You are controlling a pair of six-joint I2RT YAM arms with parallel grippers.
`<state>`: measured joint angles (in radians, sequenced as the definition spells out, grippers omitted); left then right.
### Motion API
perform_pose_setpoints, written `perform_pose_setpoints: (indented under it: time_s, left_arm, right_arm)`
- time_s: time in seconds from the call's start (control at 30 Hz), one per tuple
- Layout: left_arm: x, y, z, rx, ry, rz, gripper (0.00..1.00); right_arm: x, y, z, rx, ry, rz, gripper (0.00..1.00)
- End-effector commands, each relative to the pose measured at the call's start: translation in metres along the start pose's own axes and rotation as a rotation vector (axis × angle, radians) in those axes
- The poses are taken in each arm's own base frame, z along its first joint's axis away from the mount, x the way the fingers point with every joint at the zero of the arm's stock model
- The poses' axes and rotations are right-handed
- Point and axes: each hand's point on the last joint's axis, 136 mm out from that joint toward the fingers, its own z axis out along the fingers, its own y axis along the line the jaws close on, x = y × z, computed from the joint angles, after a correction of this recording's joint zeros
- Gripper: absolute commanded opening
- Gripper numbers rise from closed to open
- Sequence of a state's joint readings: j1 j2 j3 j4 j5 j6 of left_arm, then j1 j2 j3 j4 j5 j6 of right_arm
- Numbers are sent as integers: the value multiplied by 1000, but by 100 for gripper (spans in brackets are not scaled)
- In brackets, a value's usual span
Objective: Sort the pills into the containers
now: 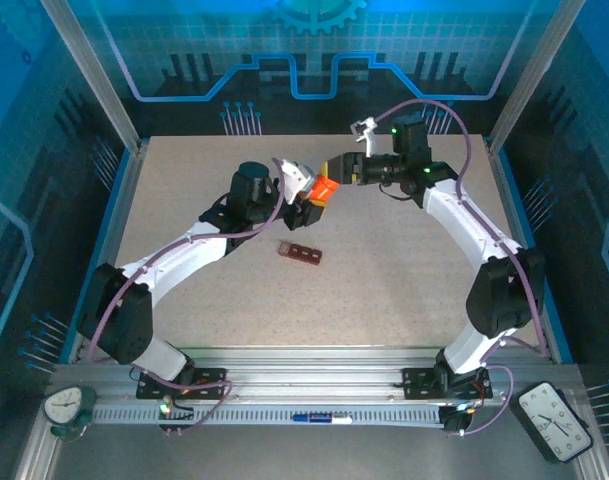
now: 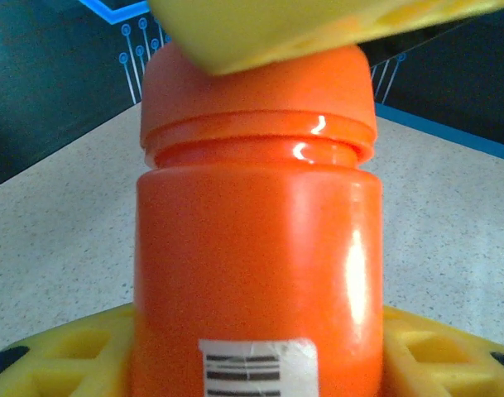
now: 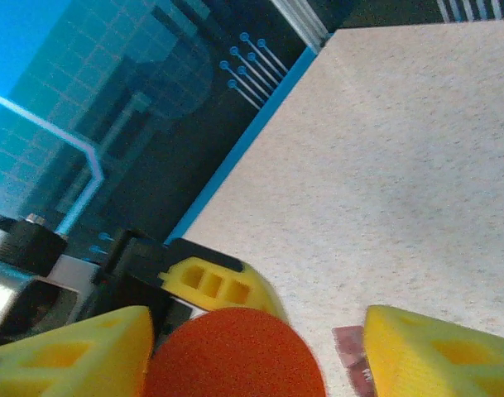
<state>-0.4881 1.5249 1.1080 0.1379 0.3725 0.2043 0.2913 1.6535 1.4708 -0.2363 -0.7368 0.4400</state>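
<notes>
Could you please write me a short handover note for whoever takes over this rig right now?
Left gripper: shut on the orange bottle, held above the table.
Right gripper: open, straddling the bottle's cap, with a gap on one side.
Compartment strip: flat on the table, on the near side of the bottle, free.
Done: bottle lifted.
Left: take the cap off, get pills out, sort them into the compartments.

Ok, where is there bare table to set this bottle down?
Widest bare patch of table: between the containers and the right arm. Also bare: the near strip between the containers and the front rail, and the far left corner behind the left arm. Crowded at centre back, where the left hand and right hand meet at the orange bottle.
</notes>
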Motion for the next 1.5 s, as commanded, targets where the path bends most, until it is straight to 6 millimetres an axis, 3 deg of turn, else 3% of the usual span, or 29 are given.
perform_pose_setpoints:
  time_s: [0.0,0.13,0.3,0.53,0.77,1.1,1.33,1.47]
  left_arm:
    - [-29,-1,-6,-2,-68,41,0]
    - [-25,5,-4,-65,-61,93,0]
    - [-19,4,2,-102,-39,158,0]
    - [-17,-3,10,-97,-22,194,0]
    - [-18,-6,11,-94,-21,193,0]
    - [-17,-4,11,-108,-19,184,0]
    - [-22,-2,11,-117,-39,172,0]
    - [-23,-1,13,-115,-43,152,0]
  right_arm:
    - [-18,0,-22,45,-101,45,81]
    - [-21,0,-32,58,-165,190,80]
    - [-12,-15,-38,157,-220,326,82]
    - [-6,-11,-25,157,-173,339,87]
    - [1,-5,-13,139,-143,337,84]
    - [14,6,-5,110,-109,338,73]
    - [19,6,-4,106,-104,344,45]
    - [20,6,-2,87,-99,331,37]
